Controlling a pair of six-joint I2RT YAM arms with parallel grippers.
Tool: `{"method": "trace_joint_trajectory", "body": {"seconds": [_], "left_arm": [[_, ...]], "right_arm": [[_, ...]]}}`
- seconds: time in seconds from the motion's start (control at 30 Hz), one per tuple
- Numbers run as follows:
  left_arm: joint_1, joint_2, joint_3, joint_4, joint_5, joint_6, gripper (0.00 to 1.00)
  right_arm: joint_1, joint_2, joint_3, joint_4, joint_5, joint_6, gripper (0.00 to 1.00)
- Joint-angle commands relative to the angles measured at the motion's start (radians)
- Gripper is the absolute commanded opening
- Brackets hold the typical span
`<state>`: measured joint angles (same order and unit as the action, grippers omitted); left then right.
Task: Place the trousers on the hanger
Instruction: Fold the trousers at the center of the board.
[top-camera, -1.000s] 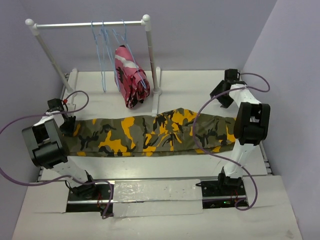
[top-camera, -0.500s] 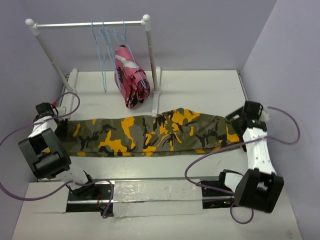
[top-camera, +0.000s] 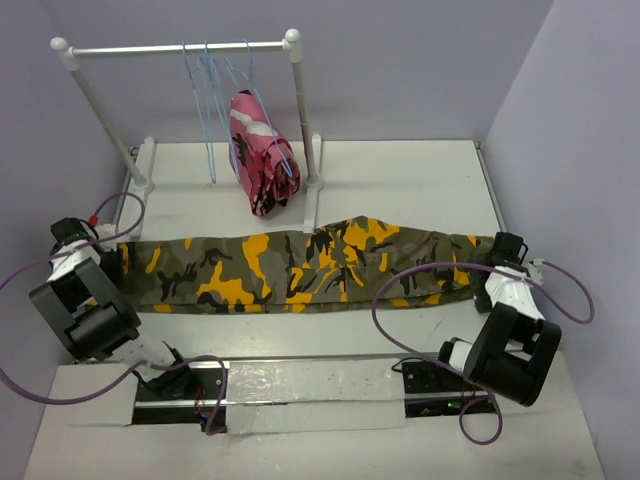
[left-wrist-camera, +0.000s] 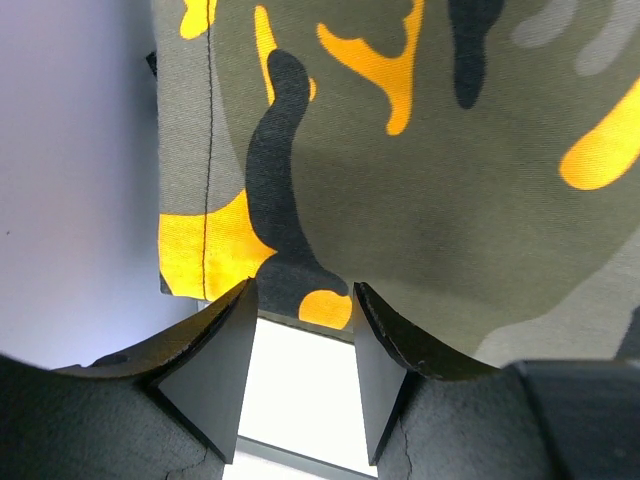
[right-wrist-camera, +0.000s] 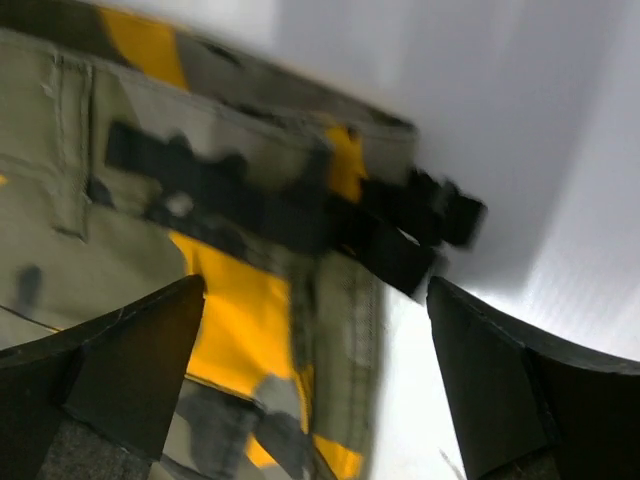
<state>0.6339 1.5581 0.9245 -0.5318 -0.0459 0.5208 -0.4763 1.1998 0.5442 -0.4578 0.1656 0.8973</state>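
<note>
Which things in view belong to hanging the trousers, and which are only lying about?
For the job: trousers, laid out flat; light-blue hangers; white rail stand; left gripper and right gripper, one at each end of the cloth.
Lying about: pink camouflage garment, already hung.

Soft, even light throughout; the trousers (right-wrist-camera: 240, 300) smear with motion blur in the right wrist view, sharp elsewhere.

A white rail stand (top-camera: 180, 47) stands at the far left of the white table (top-camera: 400, 180), with a pink, white and black camouflage garment (top-camera: 258, 150) hanging from its bar.
</note>
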Motion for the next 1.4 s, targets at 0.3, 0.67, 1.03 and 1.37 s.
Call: {"method": "trace_joint_trajectory", "body": {"seconds": [0.3,0.67,1.03,1.37], "left_arm": [[0.035,0.091,0.042,0.024,0.015,0.018,0.52],[0.039,0.072,0.087,-0.027,0.062,-0.018,0.52],[-0.107,-0.013,0.091,-0.107,0.115,-0.080,0.52],[-0.264,-0.045,0.074,-0.144,0.235,-0.135,0.53]], "right_arm": [[-0.031,0.135,0.025,0.150,-0.041,-0.046,0.06],[0.066,-0.165,0.324,0.005,0.212,-0.198,0.00],[0.311,-0.182,0.710,-0.031,0.497,-0.383,0.00],[0.867,-0.199,0.812,0.033,0.748,-0.537,0.00]]}}
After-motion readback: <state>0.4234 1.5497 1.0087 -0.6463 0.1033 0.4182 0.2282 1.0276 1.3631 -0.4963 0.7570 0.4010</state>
